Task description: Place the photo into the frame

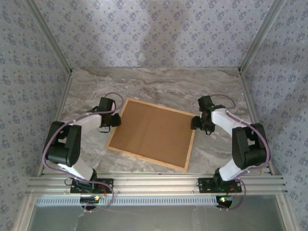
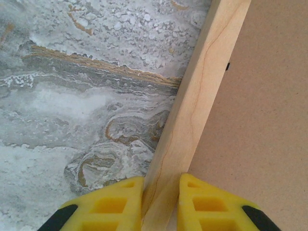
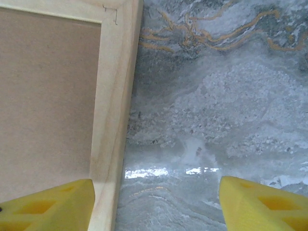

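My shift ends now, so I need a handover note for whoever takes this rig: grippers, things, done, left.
Left gripper: jaws shut on the left rail of the frame.
Right gripper: jaws open astride the right rail, not gripping.
The frame lies flat on the table, backing board inside it.
Done: left grip. Photo under the board? Cannot tell.
Left: probably close right, check the photo.

We see bare table (image 1: 159, 84) free between frame (image 2: 192, 106) and back wall (image 1: 154, 33), wide lane for passing. Frame with backing board (image 1: 151, 132) blocks centre. Left gripper (image 2: 161, 195) clamps left rail, no gap at fingers (image 2: 115, 202). Right gripper (image 3: 156, 190) straddles right rail, jaws wide, room beside outer finger (image 3: 260, 207). We note side walls (image 1: 29, 72) close at left and right table edges
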